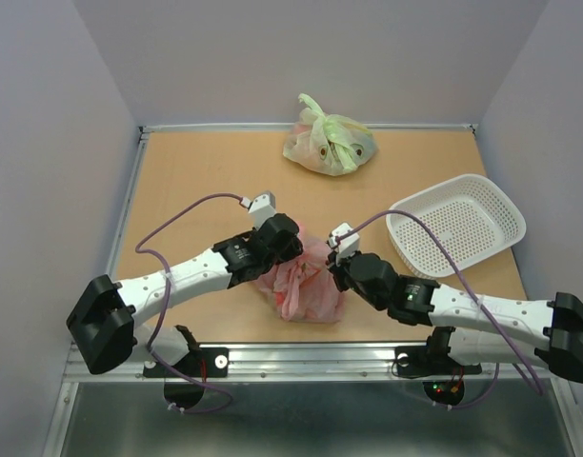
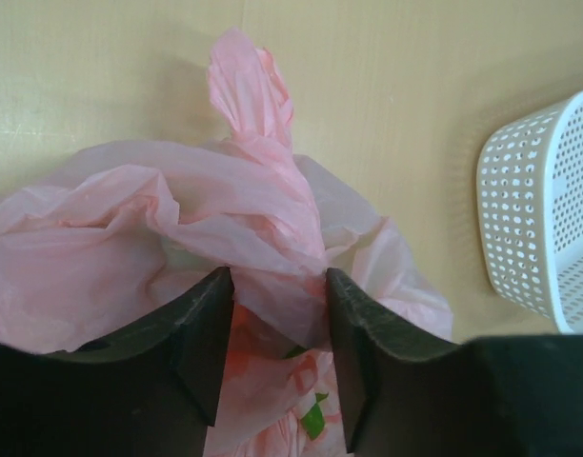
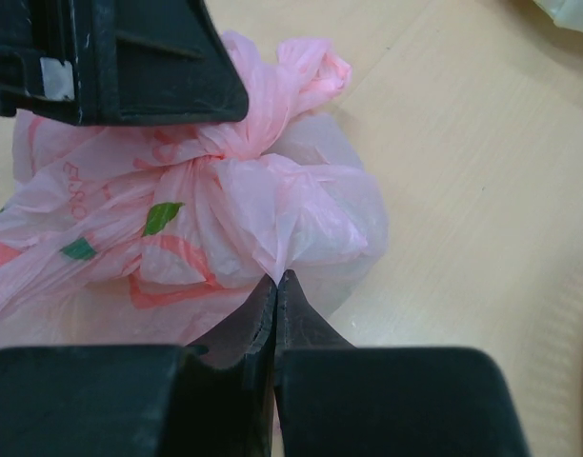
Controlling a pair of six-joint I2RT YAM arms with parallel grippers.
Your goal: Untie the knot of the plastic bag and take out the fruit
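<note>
bag (image 1: 301,286) on table between both arms; knot (image 3: 239,143) tied, fruit hidden inside | right gripper (image 3: 275,281) clenched on a bag fold below the knot, likely anchoring it | left gripper (image 2: 278,281) jaws apart astride the twisted strand, placed to tug it loose

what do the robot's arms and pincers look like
The left arm and right arm have white links, black joints and bulky black bases. A thin purple cable loops along each. The left pincer and right pincer each have two matte black wedge-shaped fingers.
</note>
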